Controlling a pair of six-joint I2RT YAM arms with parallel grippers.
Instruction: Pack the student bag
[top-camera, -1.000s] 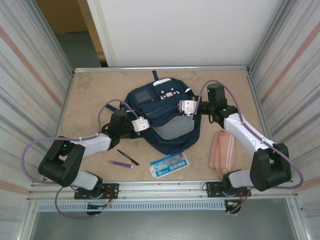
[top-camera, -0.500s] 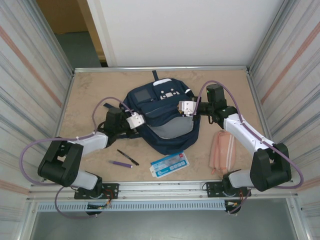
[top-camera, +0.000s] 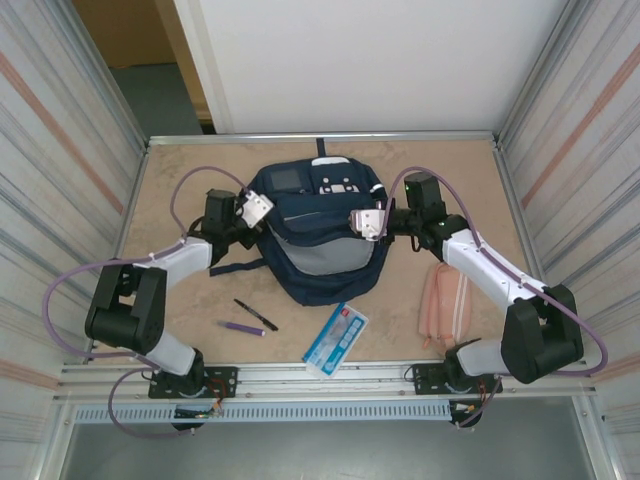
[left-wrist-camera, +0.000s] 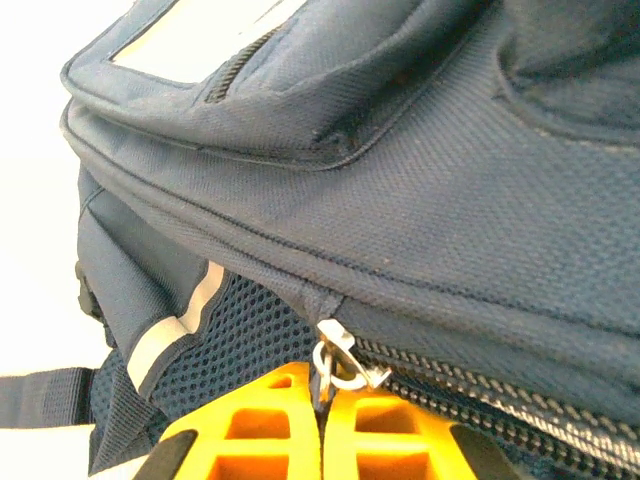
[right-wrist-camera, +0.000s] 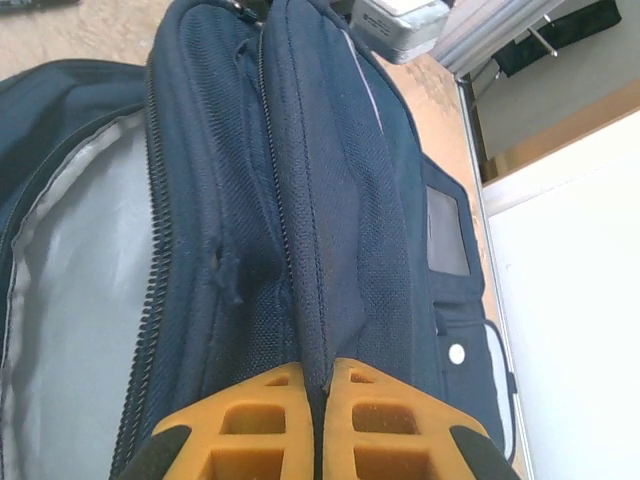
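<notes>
**deskjockey:** ok quick headcount, what's on the table (top-camera: 170, 190)?

**yam_fan:** One student bag (top-camera: 300, 215), one black pen (top-camera: 255, 314), one purple marker (top-camera: 243, 327), one blue-and-white card (top-camera: 335, 338) and one pink pencil case (top-camera: 445, 303). Plus two arms.

**deskjockey:** and the bag is where?

**yam_fan:** Right between the two grippers, main pocket gaping with the grey lining showing. The left gripper (left-wrist-camera: 322, 395) has its orange fingers (left-wrist-camera: 265, 425) pressed together on the metal zipper pull (left-wrist-camera: 338, 358) at the bag's side, just over the mesh pocket. The right gripper (right-wrist-camera: 318, 385) is clamped on a ridge of navy fabric next to the open pocket, no gap between its fingers.

**deskjockey:** room to move?

**yam_fan:** Decent. There's bare tabletop outboard of the left gripper all the way to the left wall, and a strip past both grippers up to the far rim. Behind the left gripper, back toward its base, the pen and marker lie side by side, not touching. The card sits between the two bases, one corner near the front rail. The pencil case lies just beside the right forearm, close to that arm's base, so that side's tighter.
</notes>
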